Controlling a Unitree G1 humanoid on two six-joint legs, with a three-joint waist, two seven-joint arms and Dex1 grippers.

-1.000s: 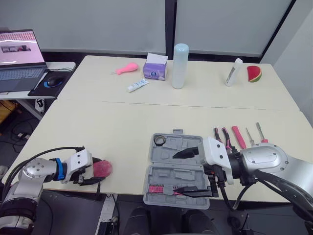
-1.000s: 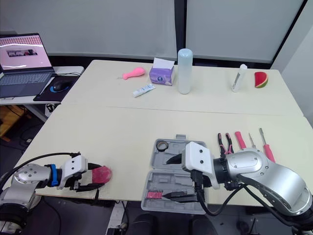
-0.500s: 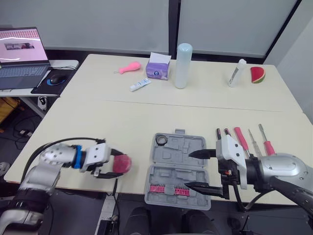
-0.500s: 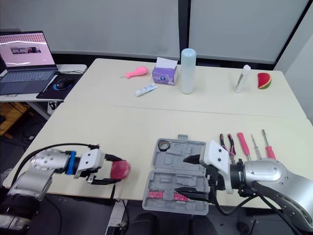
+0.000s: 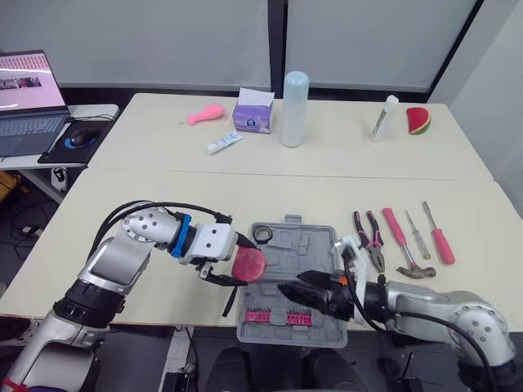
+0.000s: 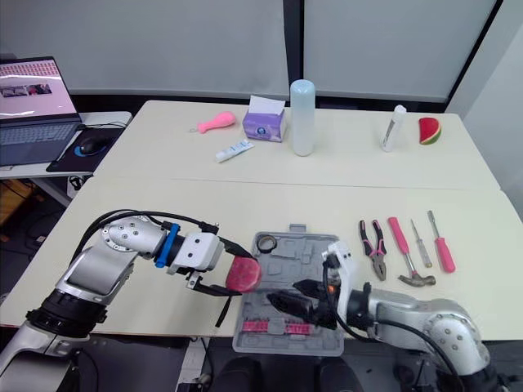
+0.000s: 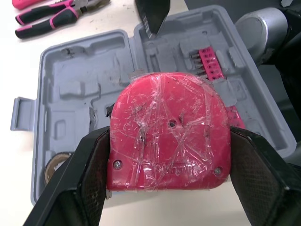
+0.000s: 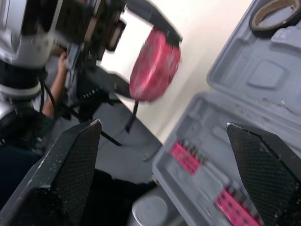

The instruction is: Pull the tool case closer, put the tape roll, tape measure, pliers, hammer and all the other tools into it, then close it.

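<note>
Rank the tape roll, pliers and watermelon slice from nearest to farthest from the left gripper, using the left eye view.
1. Tape roll, in the case, just beyond the left gripper.
2. Pliers, right of the case.
3. Watermelon slice, far right on the back table.

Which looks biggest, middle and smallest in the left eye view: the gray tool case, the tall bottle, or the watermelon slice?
1. the tool case, though it is also nearest the camera
2. the bottle
3. the watermelon slice
</note>
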